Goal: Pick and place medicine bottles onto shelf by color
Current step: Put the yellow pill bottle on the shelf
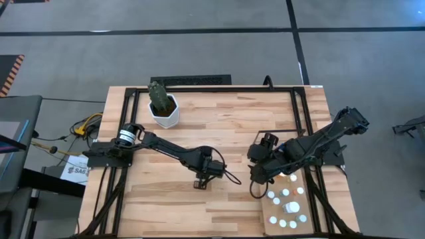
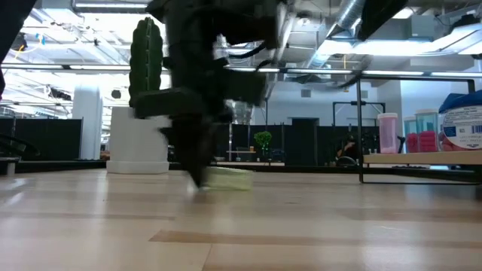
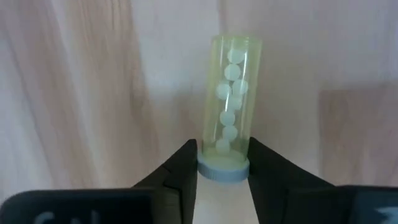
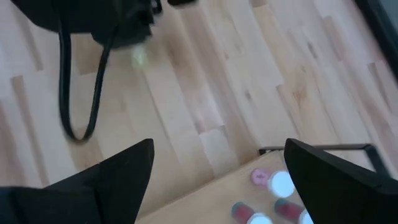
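Your left gripper (image 3: 222, 171) pinches the yellow-green vial (image 3: 230, 102) at its pale cap, jaws narrow on it — the vial lies on its side on the tabletop (image 1: 219, 126) near the middle, so a cap-end grip suits lifting it. Your right gripper (image 4: 217, 180) hangs with jaws wide above the shelf (image 1: 302, 206) edge, probably waiting; other bottles (image 1: 287, 207) stand there, well apart from the vial.

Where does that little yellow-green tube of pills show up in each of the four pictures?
High view: hidden beneath the left pincer at table centre.
Low view: the yellow-green tube lies flat on the table beside the dark pincer tip.
Left wrist view: centre, its cap between the two fingers.
Right wrist view: a faint blur upper left.
Shared landmark: the left pincer.
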Controlling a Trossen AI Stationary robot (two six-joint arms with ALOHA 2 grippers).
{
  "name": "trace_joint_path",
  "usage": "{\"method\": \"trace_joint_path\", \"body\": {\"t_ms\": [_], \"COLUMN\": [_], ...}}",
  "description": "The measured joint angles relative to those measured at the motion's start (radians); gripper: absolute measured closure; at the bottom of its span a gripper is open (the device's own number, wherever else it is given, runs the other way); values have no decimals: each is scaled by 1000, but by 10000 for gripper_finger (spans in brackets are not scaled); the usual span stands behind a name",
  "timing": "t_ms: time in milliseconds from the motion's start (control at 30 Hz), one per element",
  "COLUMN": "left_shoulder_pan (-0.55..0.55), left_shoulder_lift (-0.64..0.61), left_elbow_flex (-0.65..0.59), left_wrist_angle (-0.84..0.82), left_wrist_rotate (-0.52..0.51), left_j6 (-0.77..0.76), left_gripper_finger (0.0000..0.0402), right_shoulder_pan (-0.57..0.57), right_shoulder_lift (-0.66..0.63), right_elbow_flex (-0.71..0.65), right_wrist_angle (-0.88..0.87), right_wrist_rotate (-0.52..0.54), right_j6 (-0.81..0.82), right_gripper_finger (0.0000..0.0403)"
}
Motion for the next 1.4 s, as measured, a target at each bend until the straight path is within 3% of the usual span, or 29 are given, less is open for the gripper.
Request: {"method": "trace_joint_path", "body": {"t_ms": [167,433,567,867,1100,1233,1300,1400], "left_shoulder_pan": [3,0,-6,-12,-61,-108,-133,-167], "left_shoulder_lift": [-78,-170,-166,-168,-168,-169,-169,-169], "left_elbow_flex": [-8,-5,-7,-5,-5,-4,-4,-3], "left_wrist_angle": [-184,-508,-610,-535,-512,-492,-493,-494], "left_wrist_rotate": [-26,-175,-196,-198,-318,-419,-496,-619], "left_j6": [-41,-114,-96,-101,-114,-139,-154,-161], "left_gripper_finger": [284,306,305,298,297,297,297,297], "right_shoulder_pan": [-41,-109,-148,-200,-232,-310,-367,-457], "right_shoulder_lift": [0,0,0,3,1,1,0,0], "right_elbow_flex": [0,0,0,0,0,0,-10,-54], "right_wrist_angle": [-5,-13,-5,52,129,221,304,452], "right_wrist_rotate": [0,-56,-73,-97,-266,-349,-440,-679], "right_j6": [-15,-120,-158,-248,-474,-561,-577,-569], "right_gripper_finger": [23,23,23,23,23,23,23,23]}}
